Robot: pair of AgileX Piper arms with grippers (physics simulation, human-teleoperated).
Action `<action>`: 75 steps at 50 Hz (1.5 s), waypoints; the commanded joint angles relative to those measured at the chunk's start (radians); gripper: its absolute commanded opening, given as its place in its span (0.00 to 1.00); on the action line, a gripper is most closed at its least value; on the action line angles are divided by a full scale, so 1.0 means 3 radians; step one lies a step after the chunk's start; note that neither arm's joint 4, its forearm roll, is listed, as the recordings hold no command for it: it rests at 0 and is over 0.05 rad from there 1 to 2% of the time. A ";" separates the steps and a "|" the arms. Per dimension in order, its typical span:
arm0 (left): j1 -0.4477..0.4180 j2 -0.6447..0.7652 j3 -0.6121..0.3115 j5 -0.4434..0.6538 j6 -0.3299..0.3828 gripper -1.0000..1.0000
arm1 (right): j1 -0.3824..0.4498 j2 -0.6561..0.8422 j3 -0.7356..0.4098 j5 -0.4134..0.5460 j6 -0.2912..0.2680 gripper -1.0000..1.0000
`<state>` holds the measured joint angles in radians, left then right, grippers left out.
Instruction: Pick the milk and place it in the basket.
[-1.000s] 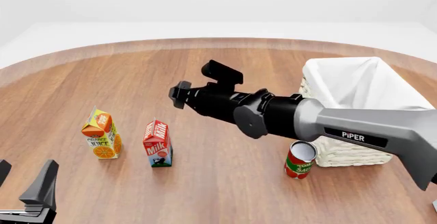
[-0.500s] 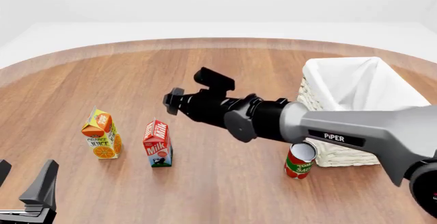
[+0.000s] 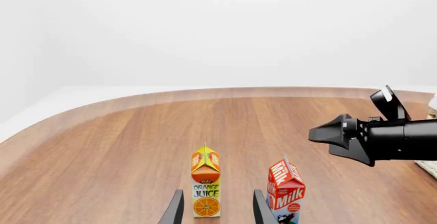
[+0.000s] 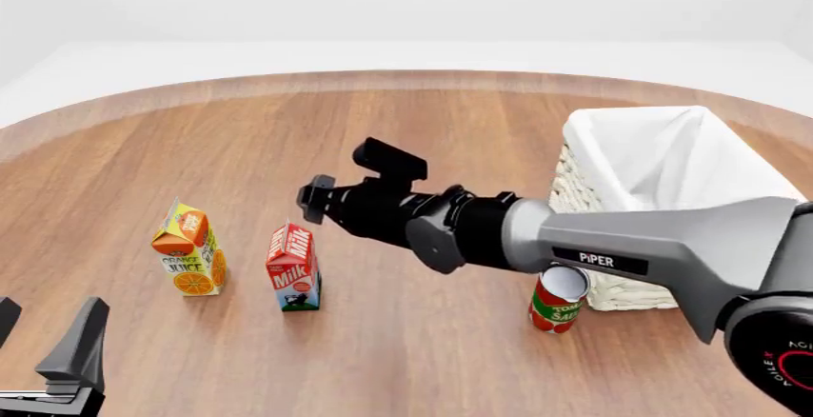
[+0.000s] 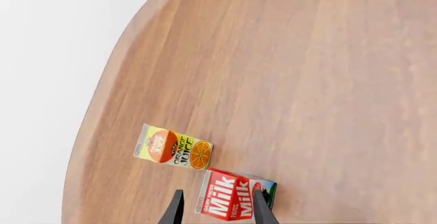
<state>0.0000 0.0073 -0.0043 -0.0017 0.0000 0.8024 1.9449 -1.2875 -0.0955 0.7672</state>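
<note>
Pick not yet made: the milk (image 4: 293,269) stands upright on the tabletop (image 4: 420,360), at 9 o'clock from the basket (image 4: 661,198). The right gripper (image 5: 217,207) hovers above it, fingers apart.

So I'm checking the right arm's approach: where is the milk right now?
In the front view the milk stands upright on the table's left half, just right of the orange juice carton, with the open right gripper above it.
</note>
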 commanded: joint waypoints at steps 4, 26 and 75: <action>0.0000 0.0000 0.0000 0.0000 0.0000 1.00 | 0.0043 0.0131 -0.0041 -0.0026 0.0064 1.00; 0.0000 0.0000 0.0000 0.0000 0.0000 1.00 | 0.0102 0.0286 -0.0178 0.0001 0.0088 1.00; 0.0000 0.0000 0.0000 0.0000 0.0000 1.00 | 0.0237 0.0641 -0.0195 -0.0215 0.0329 1.00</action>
<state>0.0000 0.0073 -0.0043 -0.0017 0.0000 0.8674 2.1138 -1.3445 -0.1456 0.8524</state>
